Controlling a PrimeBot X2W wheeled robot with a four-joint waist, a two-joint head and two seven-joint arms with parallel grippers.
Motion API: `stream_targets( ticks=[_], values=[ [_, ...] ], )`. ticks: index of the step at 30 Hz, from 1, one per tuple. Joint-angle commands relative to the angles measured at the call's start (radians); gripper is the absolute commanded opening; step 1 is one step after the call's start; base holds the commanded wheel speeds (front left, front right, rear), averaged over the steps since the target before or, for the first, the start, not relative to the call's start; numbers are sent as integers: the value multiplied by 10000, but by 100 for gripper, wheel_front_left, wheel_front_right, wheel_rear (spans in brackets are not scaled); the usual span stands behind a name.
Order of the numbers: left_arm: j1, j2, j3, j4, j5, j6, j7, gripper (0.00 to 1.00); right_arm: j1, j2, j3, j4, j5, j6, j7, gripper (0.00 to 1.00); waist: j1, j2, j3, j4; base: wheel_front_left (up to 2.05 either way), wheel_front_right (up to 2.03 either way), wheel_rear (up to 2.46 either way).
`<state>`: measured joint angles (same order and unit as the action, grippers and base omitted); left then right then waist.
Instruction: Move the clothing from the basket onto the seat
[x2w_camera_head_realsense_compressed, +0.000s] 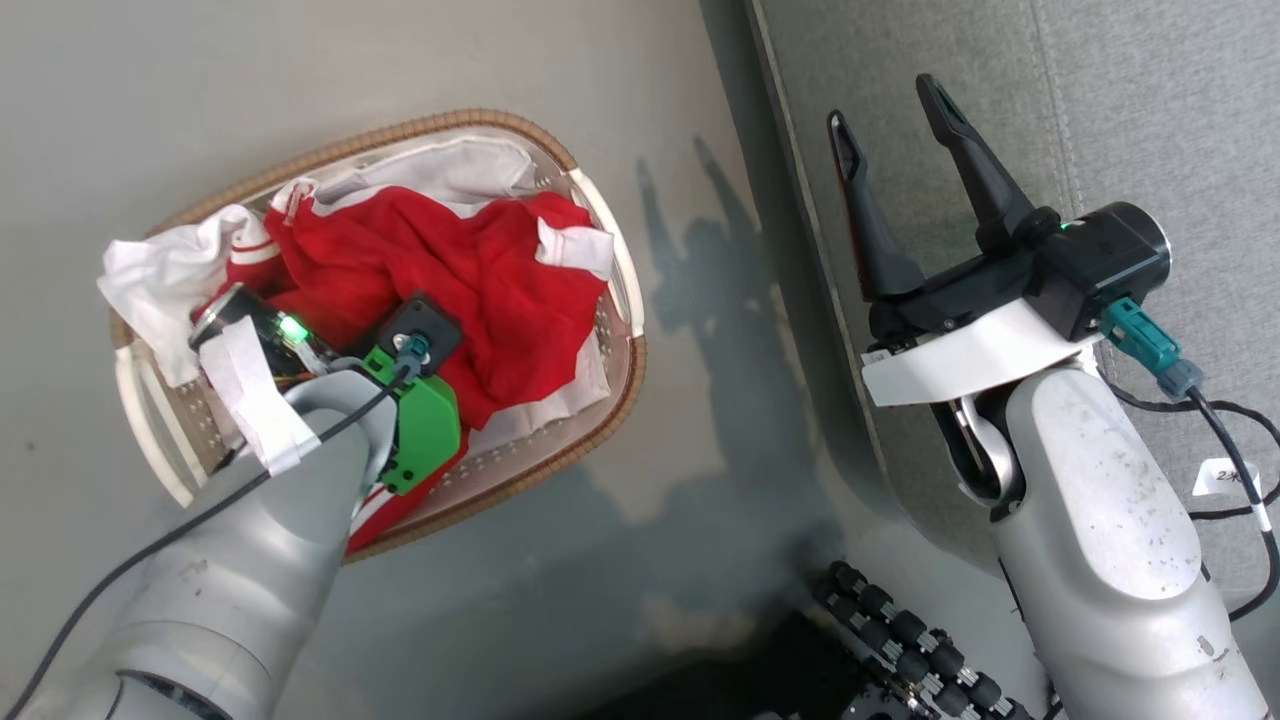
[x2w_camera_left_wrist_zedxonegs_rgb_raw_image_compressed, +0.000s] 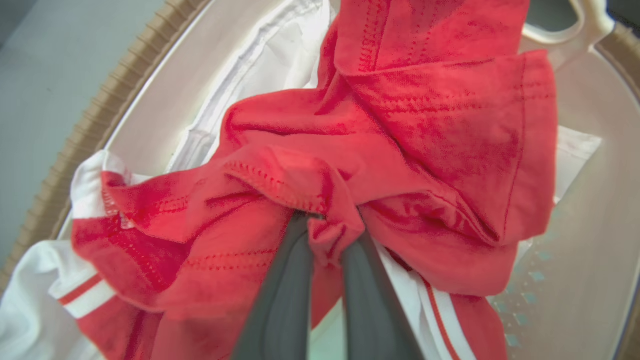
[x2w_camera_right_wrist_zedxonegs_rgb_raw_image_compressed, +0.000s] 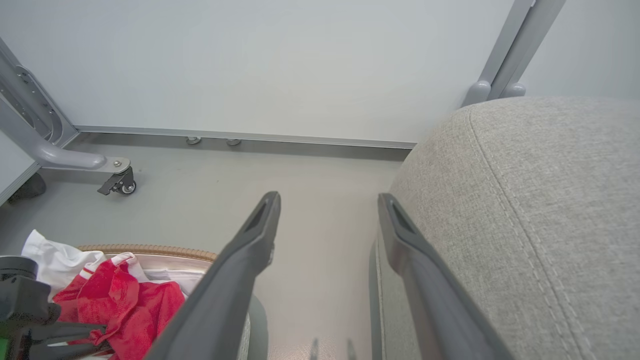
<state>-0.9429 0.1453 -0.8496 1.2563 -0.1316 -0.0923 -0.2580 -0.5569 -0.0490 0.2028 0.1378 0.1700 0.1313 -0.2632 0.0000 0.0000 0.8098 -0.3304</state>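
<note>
Pinching a fold of red clothing (x2w_camera_left_wrist_zedxonegs_rgb_raw_image_compressed: 425, 125) in the left pincer (x2w_camera_left_wrist_zedxonegs_rgb_raw_image_compressed: 327, 230), basket (x2w_camera_left_wrist_zedxonegs_rgb_raw_image_compressed: 95, 115) all around, ready for lifting; right pincer (x2w_camera_head_realsense_compressed: 880, 100) spread, empty, seat (x2w_camera_head_realsense_compressed: 1150, 100) just beside.

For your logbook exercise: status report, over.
Left gripper: jaws shut on clothing, in basket. Right gripper: jaws open, by seat. No obstruction seen.

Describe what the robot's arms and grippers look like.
The left forearm and right forearm are scuffed silver-grey shells. The left gripper and right gripper have two long dark fingers. Left wrist: green bracket, white tape, black cable. Right wrist: black housing, white collar, teal plug.
</note>
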Motion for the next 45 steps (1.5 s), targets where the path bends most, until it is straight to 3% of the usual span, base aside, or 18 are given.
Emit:
stream_targets(
  ticks=[1, 24, 45],
  values=[
    [231, -69, 57, -111, -159, 23, -77, 0, 200, -37, -68, 128, -126, -10, -23, 100, 0, 0, -768, 318, 0, 0, 0],
    [3040, -599, 1874, -3983, -1267, 249, -83, 0, 1976, -41, -446, 1290, -1065, -10, -23, 100, 0, 0, -4690, 1783, 0, 0, 0],
    [4200, -918, 3690, -5858, -1431, 236, -84, 0, 3596, -40, -126, 1802, -1136, -10, -23, 100, 0, 0, -7195, 2009, 0, 0, 0]
  ],
)
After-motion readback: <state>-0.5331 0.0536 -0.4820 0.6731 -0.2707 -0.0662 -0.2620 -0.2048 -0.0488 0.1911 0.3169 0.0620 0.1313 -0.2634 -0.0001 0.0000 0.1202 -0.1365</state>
